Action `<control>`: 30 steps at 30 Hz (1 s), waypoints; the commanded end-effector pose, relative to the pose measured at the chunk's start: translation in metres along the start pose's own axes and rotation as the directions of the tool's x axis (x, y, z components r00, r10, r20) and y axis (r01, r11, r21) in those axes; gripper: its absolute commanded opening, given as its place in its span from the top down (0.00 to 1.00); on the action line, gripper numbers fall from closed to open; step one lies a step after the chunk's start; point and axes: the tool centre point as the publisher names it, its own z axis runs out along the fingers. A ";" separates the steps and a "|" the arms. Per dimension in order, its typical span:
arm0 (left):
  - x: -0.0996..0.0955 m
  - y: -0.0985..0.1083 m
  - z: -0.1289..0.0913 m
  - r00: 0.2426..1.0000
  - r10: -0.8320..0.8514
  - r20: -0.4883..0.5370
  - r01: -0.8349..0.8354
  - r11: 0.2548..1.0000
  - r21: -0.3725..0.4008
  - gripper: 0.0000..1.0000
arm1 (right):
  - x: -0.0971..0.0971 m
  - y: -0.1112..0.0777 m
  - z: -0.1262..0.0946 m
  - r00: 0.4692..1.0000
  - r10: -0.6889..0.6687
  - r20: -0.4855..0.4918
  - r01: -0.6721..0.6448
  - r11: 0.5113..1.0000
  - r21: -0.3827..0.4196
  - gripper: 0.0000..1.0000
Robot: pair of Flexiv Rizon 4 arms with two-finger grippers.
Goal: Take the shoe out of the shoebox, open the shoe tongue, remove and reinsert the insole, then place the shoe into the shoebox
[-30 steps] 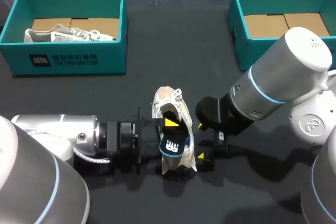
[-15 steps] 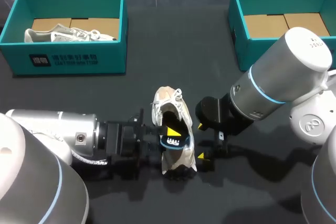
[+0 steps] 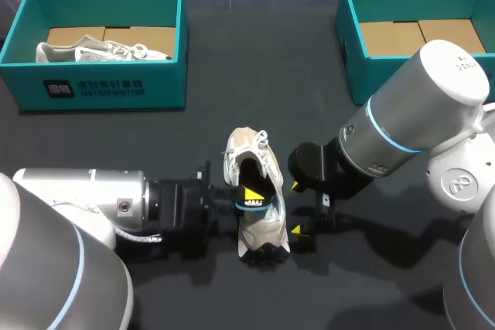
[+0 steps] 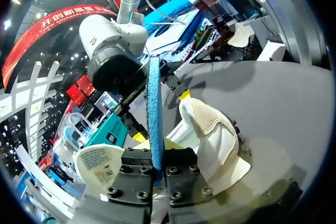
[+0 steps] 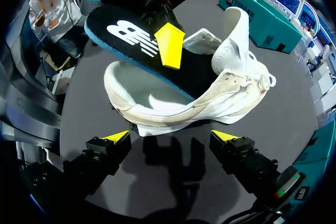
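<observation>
Left gripper [image 3: 248, 198] is pinching the insole [image 5: 125, 31]. One yellow tip lies on its black top face by the white logo. In the left wrist view the blue edge stands upright betw. the two fingers. Insole's front end runs down inside the shoe [image 3: 261, 231], and its heel end sticks up and out over the heel opening.

Shoe sits approx. mid-table [image 3: 263, 59] betw. my two grippers, sole down as far as I can tell, heel toward me. Its tongue [image 5: 234, 24] stands up at the far end.

Right gripper [image 3: 295, 208] is spread wide w/ nothing in it, just beside the shoe's right flank. In the right wrist view its two tips sit near the sole but apart from it.

Left shoebox [image 3: 104, 86], teal, is at the far left w/ a second shoe [image 3: 100, 52] lying in it. Right shoebox [image 3: 352, 52], also teal, is at the far right and shows its cardboard floor. Both are well apart from the shoe I'm working on.
</observation>
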 end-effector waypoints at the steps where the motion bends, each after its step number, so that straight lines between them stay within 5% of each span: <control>1: -0.001 0.011 0.010 1.000 -0.003 0.004 0.003 1.000 -0.018 1.00 | 0.002 0.000 0.001 1.000 0.001 0.004 -0.001 1.000 0.001 0.00; 6: -0.002 0.016 0.009 1.000 -0.026 0.008 0.026 0.999 -0.035 1.00 | 0.002 0.000 0.001 1.000 0.001 0.004 -0.001 1.000 0.001 0.00; 7: -0.001 0.014 0.008 1.000 -0.027 0.007 0.027 0.999 -0.035 0.90 | 0.002 0.000 0.001 1.000 0.001 0.004 -0.001 1.000 0.001 0.00; 8: -0.001 0.011 0.007 1.000 -0.029 0.005 0.030 0.999 -0.033 0.68 | 0.002 0.000 0.001 1.000 0.001 0.004 -0.001 1.000 0.001 0.00; 15: -0.006 -0.009 -0.003 0.998 -0.057 0.011 0.057 0.998 -0.004 0.33 | 0.002 0.000 0.001 1.000 0.001 0.004 -0.001 1.000 0.001 0.00; 23: -0.007 -0.030 -0.013 0.997 -0.064 -0.037 0.063 0.998 -0.022 0.41 | 0.002 0.000 0.001 1.000 0.001 0.004 -0.001 1.000 0.001 0.00; 26: -0.003 -0.031 -0.009 0.997 -0.053 -0.056 0.051 0.998 -0.026 0.56 | 0.002 0.000 0.001 1.000 0.001 0.004 -0.001 1.000 0.001 0.00; 28: -0.001 -0.031 -0.005 0.997 -0.040 -0.065 0.038 0.999 -0.031 0.93 | 0.002 0.000 0.001 1.000 0.001 0.004 -0.001 1.000 0.001 0.00; 30: 0.001 -0.031 -0.001 0.997 -0.038 -0.068 0.036 0.999 -0.027 1.00 | 0.002 0.000 0.001 1.000 0.001 0.004 -0.001 1.000 0.001 0.00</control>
